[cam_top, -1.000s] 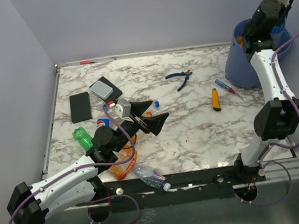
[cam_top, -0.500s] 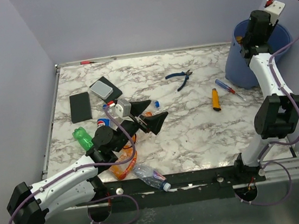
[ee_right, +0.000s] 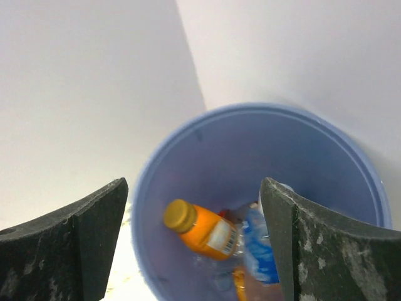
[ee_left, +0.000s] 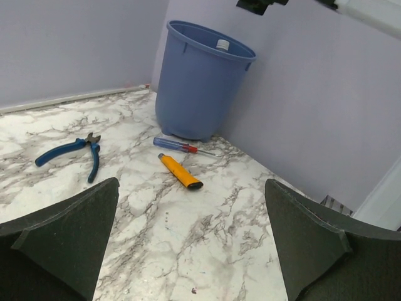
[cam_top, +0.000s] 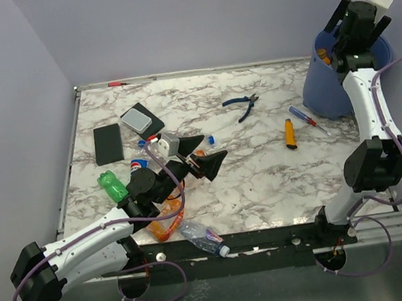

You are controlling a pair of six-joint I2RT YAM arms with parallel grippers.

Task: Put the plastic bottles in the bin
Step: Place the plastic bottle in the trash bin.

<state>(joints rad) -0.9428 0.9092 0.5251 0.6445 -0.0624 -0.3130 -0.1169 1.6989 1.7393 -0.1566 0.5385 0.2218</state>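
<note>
The bench (cam_top: 262,172) carried pliers (cam_top: 240,104), a screwdriver (cam_top: 307,119) and a knife (cam_top: 289,134) near the bin (cam_top: 322,88). The right tool (ee_right: 193,182) gaped empty above bottles (ee_right: 203,232) inside it; the left tool (cam_top: 214,146) gaped empty beside loose bottles (cam_top: 110,185).

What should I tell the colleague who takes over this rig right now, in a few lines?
Right gripper: open, empty, above the bin.
Left gripper: open, empty, over the bottles at the table's left.
Done: an orange bottle and a blue-labelled bottle lie in the bin.
Left: green bottle, clear bottle by the near edge, others partly hidden under the left arm.
</note>
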